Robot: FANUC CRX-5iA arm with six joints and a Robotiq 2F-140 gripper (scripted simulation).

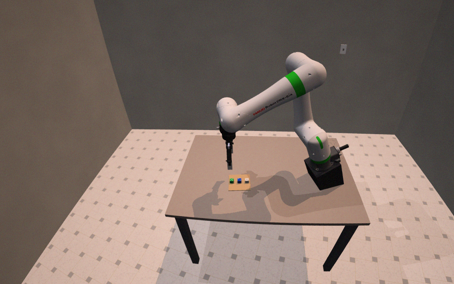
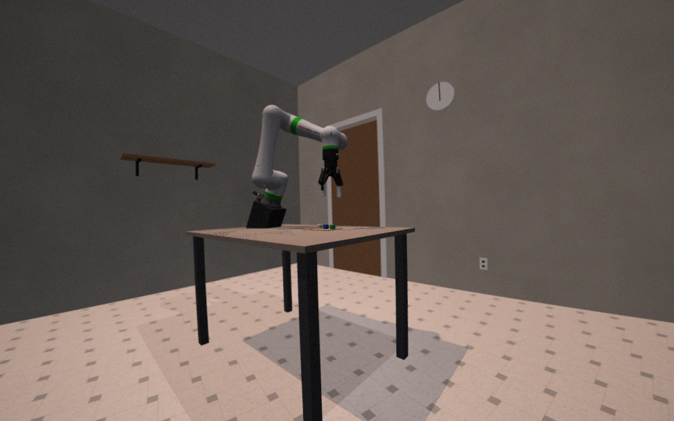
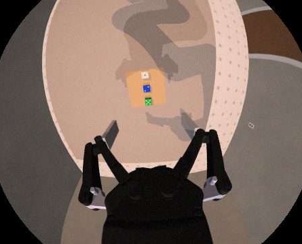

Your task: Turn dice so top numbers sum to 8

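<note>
While the fingers (image 1: 229, 165) (image 2: 331, 192) stand fully open, gripping nothing, the table (image 1: 207, 152) (image 2: 277, 239) (image 3: 79, 68) extends beneath them. An orange mat (image 1: 239, 187) (image 2: 318, 229) (image 3: 134, 91) lies below the fingers (apart from both tips), bearing three spaced dice: green (image 1: 231, 180) (image 2: 332, 227) (image 3: 148, 102) nearest the fingers, blue (image 1: 239, 180) (image 2: 325, 226) (image 3: 146, 89) next, white (image 1: 246, 180) (image 2: 319, 225) (image 3: 144, 75) farthest.

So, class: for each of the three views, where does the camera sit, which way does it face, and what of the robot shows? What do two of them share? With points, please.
Top: high beyond the table's long edge, looking down across the table (image 1: 274, 148) (image 2: 255, 236) (image 3: 89, 102); the whole arm (image 1: 274, 95) (image 2: 266, 146) and gripper (image 1: 229, 166) (image 2: 331, 192) (image 3: 148, 121) show.
Exterior: low beyond a table corner, facing a door and wall clock; arm and gripper show.
Wrist: by the gripper, looking down past its open fingers; mainly the gripper shows.
Shared: top and wrist both show three dice on the orange mat (image 1: 239, 187) (image 2: 318, 229) (image 3: 137, 91).
</note>
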